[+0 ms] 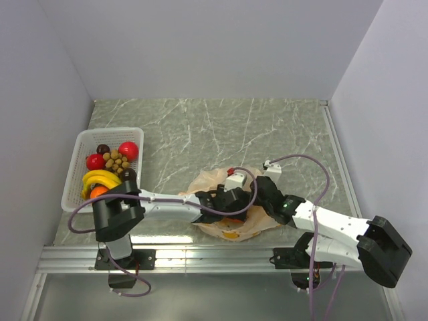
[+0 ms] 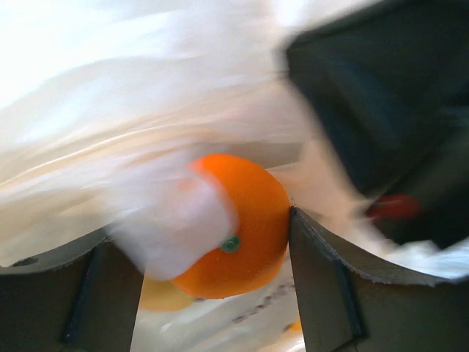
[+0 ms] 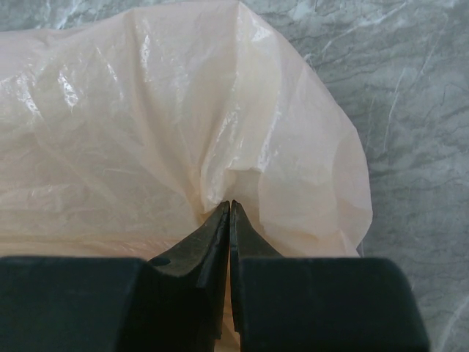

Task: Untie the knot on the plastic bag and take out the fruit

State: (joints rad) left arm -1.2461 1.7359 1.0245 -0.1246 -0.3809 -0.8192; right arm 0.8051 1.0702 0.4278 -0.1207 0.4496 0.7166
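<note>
The pale peach plastic bag (image 1: 212, 179) lies crumpled near the table's front edge, with both grippers at it. My left gripper (image 2: 209, 246) reaches inside it. Its jaws are closed around an orange (image 2: 253, 213); the right finger touches the fruit, and a blurred fold of plastic covers the left side. My right gripper (image 3: 231, 205) is shut, pinching a gathered fold of the plastic bag (image 3: 146, 125) at its tips. The knot is not visible. Other fruit lies in the white basket (image 1: 79, 144): red round ones (image 1: 128, 150), a tan cluster (image 1: 117, 160), bananas (image 1: 100, 178) and an orange (image 1: 99, 192).
The basket stands at the left against the white side wall. Both arms cross over the bag near the metal rail (image 1: 200, 254) at the front edge. A purple cable (image 1: 314, 167) loops above the right arm. Grey-green marble table (image 1: 234, 127) stretches behind.
</note>
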